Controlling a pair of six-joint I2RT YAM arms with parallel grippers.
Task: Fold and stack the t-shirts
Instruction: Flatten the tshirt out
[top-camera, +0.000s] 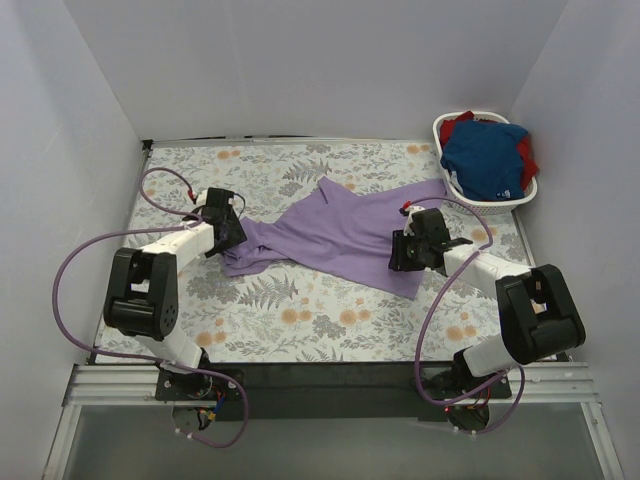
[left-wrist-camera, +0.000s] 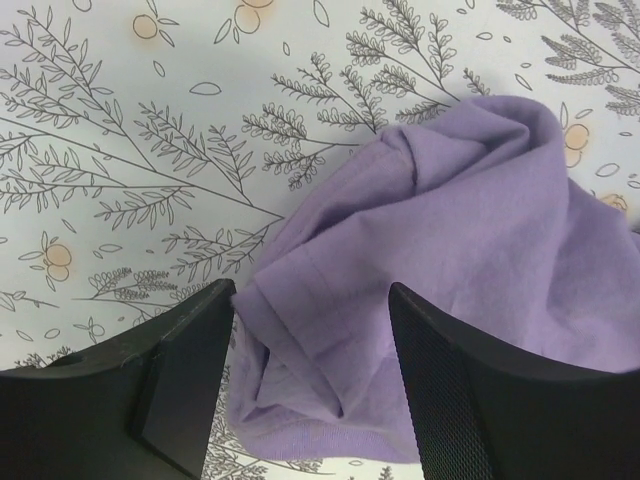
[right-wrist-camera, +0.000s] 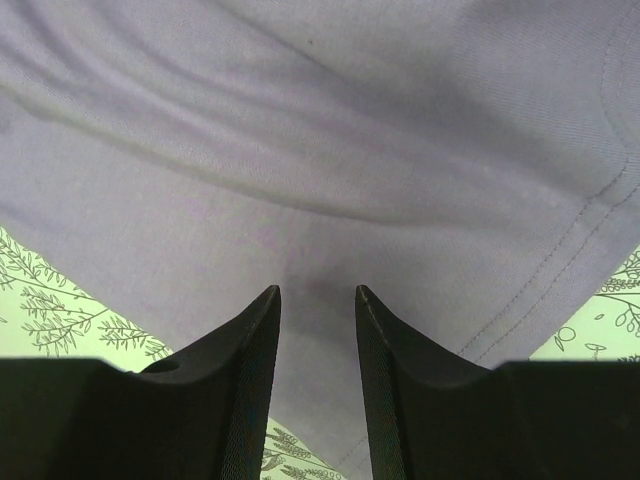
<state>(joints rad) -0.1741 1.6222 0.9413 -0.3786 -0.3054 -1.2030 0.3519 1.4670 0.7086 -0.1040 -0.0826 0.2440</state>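
Observation:
The lavender t-shirt (top-camera: 330, 235) lies crumpled and stretched slantwise across the middle of the floral table. My left gripper (top-camera: 236, 232) is at its bunched left end. In the left wrist view the gripper (left-wrist-camera: 310, 300) is partly open, its fingers straddling the folded cloth (left-wrist-camera: 480, 200). My right gripper (top-camera: 398, 252) is at the shirt's right lower edge. In the right wrist view the gripper (right-wrist-camera: 317, 292) is narrowly open just over the cloth (right-wrist-camera: 300, 120), near a stitched hem. The royal-blue t-shirt (top-camera: 485, 155) and the red t-shirt (top-camera: 458, 122) lie heaped in the basket.
The white laundry basket (top-camera: 480, 113) stands at the back right corner. White walls enclose the table on the left, back and right. The floral tablecloth (top-camera: 300, 310) shows in front of the shirt. Purple cables loop beside both arms.

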